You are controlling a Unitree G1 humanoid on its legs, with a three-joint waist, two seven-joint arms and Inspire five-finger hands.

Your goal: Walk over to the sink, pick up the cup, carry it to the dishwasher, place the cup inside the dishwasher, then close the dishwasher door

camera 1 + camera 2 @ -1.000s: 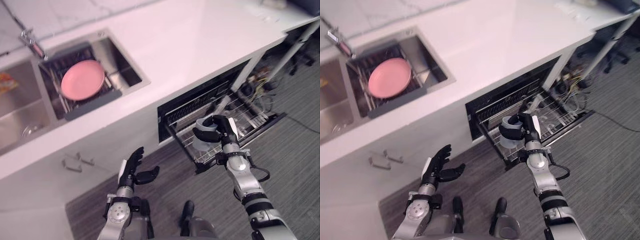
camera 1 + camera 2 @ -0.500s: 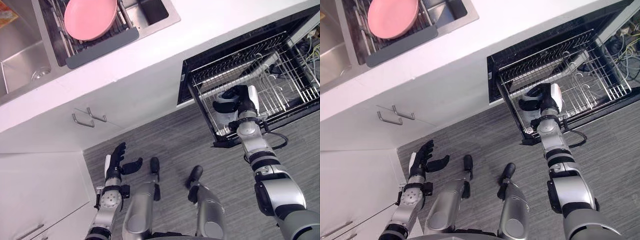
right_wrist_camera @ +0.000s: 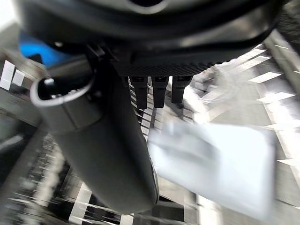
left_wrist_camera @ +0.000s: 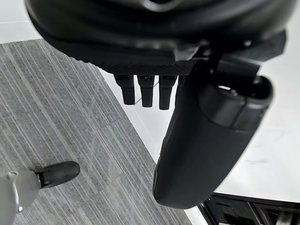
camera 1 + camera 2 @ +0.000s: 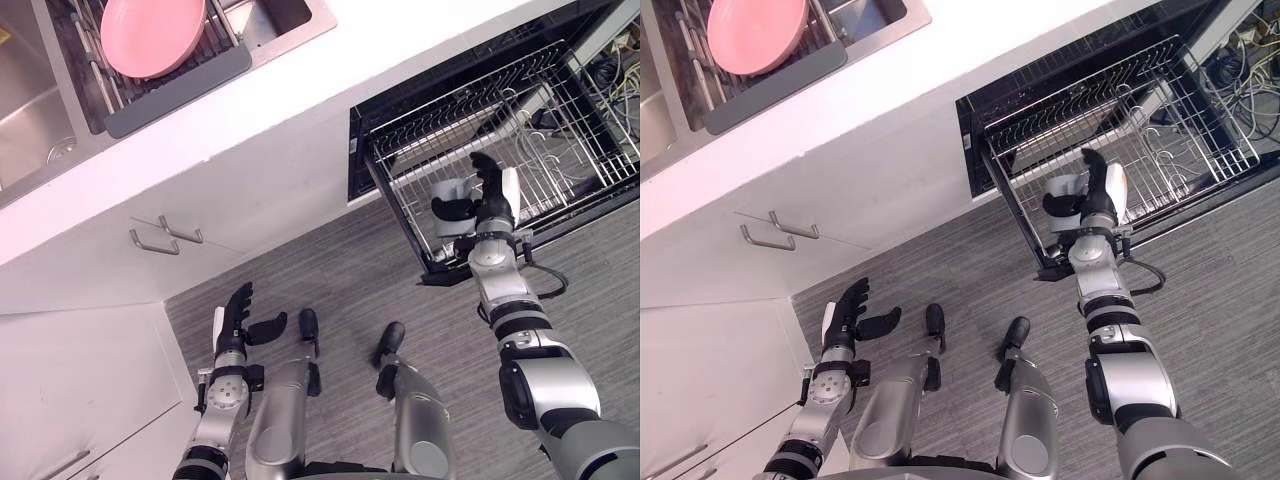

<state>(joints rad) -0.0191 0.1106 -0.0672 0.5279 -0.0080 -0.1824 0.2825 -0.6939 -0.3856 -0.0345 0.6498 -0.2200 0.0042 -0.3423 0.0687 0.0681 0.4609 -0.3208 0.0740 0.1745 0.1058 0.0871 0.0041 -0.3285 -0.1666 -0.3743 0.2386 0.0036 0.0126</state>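
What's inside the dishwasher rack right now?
The cup, near the front edge of the rack, beside the open right hand. The rest shows bare wire. The thumb crosses the cup, so whether it rests on the wires is hidden.

The cup [image 3: 213,166] is a pale blur (the pink plate [image 5: 150,35] is cut off).

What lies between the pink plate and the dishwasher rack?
In the left eye view, the sink's rim and a bare stretch of white countertop lie between the pink plate and the wire dishwasher rack.
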